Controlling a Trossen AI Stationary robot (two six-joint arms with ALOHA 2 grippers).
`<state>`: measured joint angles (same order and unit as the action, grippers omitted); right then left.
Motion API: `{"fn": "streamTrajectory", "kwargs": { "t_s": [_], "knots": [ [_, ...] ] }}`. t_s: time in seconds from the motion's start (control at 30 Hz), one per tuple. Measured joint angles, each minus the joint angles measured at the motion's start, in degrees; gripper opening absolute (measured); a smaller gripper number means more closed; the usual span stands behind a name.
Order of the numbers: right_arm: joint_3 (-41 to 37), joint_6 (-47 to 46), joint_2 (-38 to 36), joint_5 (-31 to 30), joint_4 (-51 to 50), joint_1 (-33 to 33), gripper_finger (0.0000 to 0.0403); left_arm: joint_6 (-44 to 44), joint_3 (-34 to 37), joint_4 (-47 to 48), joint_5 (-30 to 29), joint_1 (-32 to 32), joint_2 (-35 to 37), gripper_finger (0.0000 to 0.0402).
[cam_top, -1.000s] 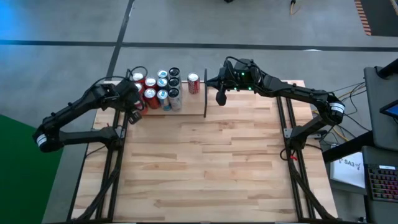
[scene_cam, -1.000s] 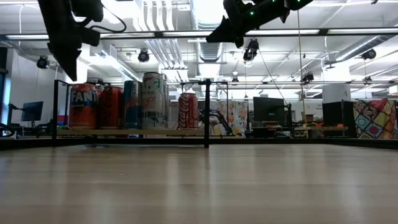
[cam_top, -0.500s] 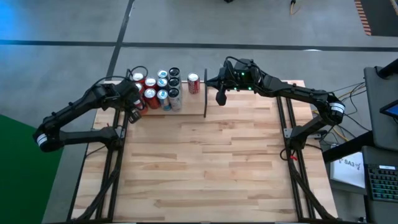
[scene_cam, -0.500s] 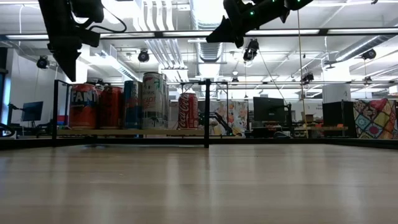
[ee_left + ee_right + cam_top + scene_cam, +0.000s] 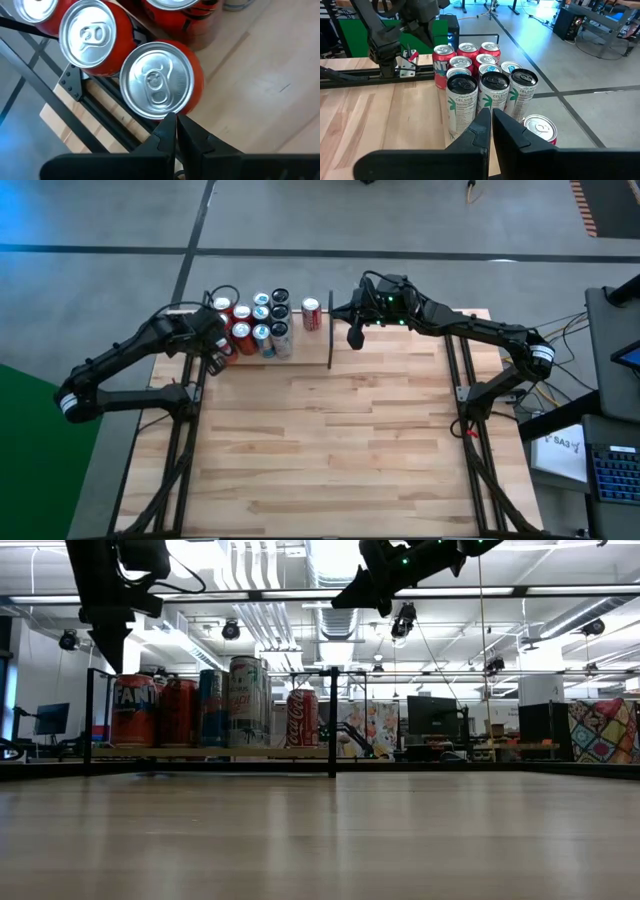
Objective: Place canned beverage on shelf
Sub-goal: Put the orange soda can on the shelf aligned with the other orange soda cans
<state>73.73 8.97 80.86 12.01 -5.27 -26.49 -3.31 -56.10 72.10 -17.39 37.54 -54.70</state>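
Shiny cylindrical cans (image 5: 255,323) stand upright, long axes vertical, clustered on the pale plank shelf (image 5: 400,340) at the table's far edge. Left gripper (image 5: 217,362) and right gripper (image 5: 354,336) hover, jaws closed, empty.

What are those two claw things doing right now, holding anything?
Left gripper: jaws shut, holding nothing, above the red cans.
Right gripper: jaws shut, holding nothing, raised near the shelf.

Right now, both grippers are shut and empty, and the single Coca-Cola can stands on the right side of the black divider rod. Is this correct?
Not quite: in the high view the Coca-Cola can stands left of the divider rod, apart from the can cluster. Left gripper and right gripper are shut and empty.
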Motion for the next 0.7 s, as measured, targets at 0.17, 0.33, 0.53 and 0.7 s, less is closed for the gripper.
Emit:
{"fn": "streamTrajectory", "kwargs": {
  "t_s": [0.17,0.33,0.53,0.7],
  "knots": [
    [0.00,0.00,0.00,0.00,0.00,0.00,0.0009,0.02,0.00,0.00,-0.84,0.02,0.00,0.0000],
    [0.00,0.00,0.00,0.00,-0.01,0.00,0.0009,0.46,0.00,0.41,-3.12,0.02,0.04,0.0000],
    [0.00,0.00,0.00,0.00,-0.01,0.00,0.0009,0.46,-0.02,0.87,-2.58,0.02,0.64,0.0000],
    [0.00,0.00,0.00,0.00,0.01,0.01,0.0009,0.69,-1.04,-3.62,4.74,0.00,1.27,0.0000]
  ]
}}
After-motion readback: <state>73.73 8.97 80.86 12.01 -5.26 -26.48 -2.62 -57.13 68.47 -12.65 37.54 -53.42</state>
